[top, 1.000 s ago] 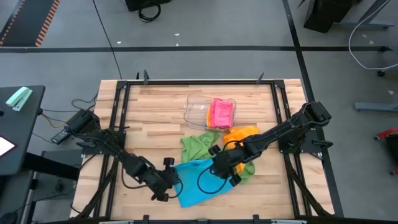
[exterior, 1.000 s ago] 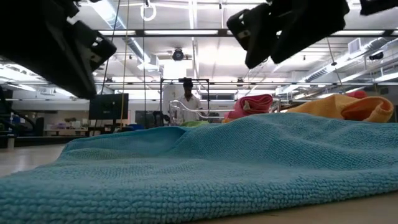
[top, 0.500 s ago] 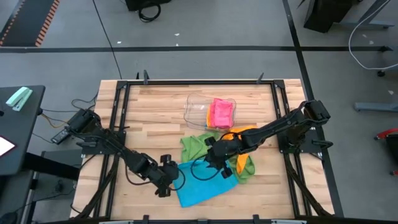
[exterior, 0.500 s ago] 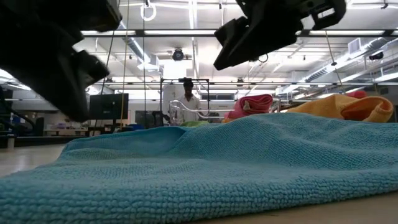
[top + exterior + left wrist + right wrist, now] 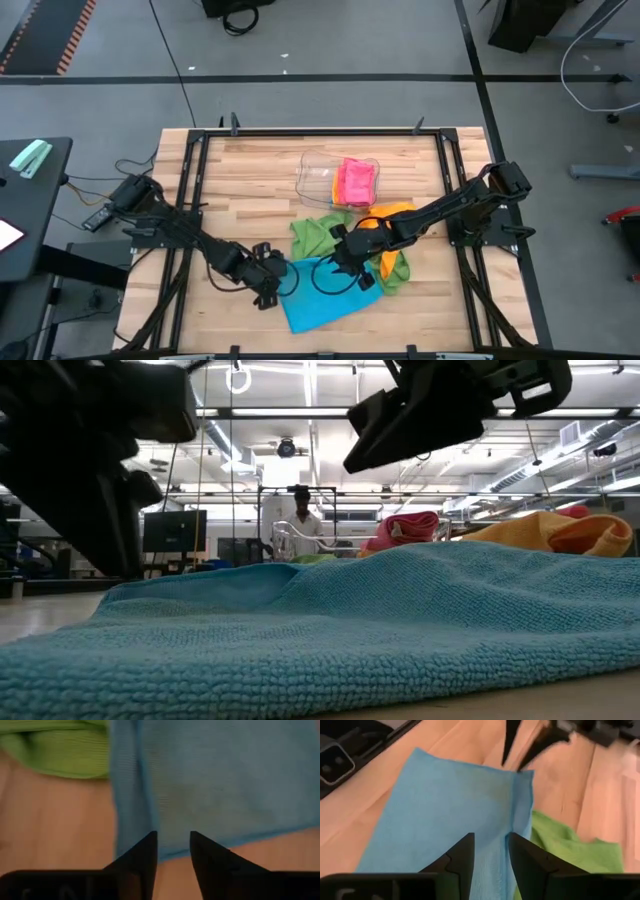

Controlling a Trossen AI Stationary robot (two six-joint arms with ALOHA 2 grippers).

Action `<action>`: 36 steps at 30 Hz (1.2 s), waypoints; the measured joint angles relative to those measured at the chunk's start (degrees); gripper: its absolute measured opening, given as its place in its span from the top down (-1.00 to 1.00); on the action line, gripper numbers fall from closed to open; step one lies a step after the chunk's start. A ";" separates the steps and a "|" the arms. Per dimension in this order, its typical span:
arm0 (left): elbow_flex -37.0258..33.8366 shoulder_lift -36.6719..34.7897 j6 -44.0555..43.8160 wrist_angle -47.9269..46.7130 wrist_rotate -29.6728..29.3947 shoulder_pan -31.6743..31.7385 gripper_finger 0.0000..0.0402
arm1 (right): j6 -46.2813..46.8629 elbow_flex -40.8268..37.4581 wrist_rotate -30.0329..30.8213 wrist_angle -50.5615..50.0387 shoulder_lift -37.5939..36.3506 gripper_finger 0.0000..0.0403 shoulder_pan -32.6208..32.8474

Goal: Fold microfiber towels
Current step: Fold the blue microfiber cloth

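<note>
A blue towel lies spread on the wooden table near its front edge, with a narrow folded strip along one side. My left gripper stands at the towel's left edge. It is open by a narrow gap, with the towel's border showing beyond its tips. My right gripper hovers over the towel's far part, also open by a narrow gap. In the low view it hangs clear above the cloth. Behind the blue towel lie a green towel and an orange towel.
A clear plastic tray at the table's far middle holds a folded pink towel. More green cloth lies right of the blue towel. Dark frame rails run along the table's left and right sides. A person stands far off in the room.
My right gripper has gone a little toward the table's left and far edge, over the blue towel's far part. My left gripper has crept toward the far side, up to the towel's left edge, and has rolled about its own line. The blue towel lies still.
</note>
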 joint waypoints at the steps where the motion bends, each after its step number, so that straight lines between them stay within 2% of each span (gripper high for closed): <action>1: 0.00 0.25 -0.43 -0.08 0.15 0.61 0.31 | -0.27 0.00 0.03 -0.01 0.00 0.36 0.22; 5: -0.05 2.72 -0.77 1.56 2.44 2.34 0.22 | -1.21 0.00 -0.01 0.00 0.00 0.36 1.29; 10: -0.09 4.41 0.01 2.52 5.73 3.32 0.28 | -1.29 0.00 -0.02 0.16 0.00 0.36 1.81; 23: -0.09 4.37 -0.01 2.44 6.11 3.37 0.95 | -0.80 0.00 -0.01 0.14 0.00 0.36 1.81; 30: -0.09 2.90 -1.27 1.93 6.09 3.37 0.77 | -0.38 0.00 0.00 0.14 0.00 0.36 1.74; 36: -0.07 2.43 -1.52 2.97 5.71 2.84 0.77 | -0.33 0.00 0.00 0.18 0.00 0.36 1.74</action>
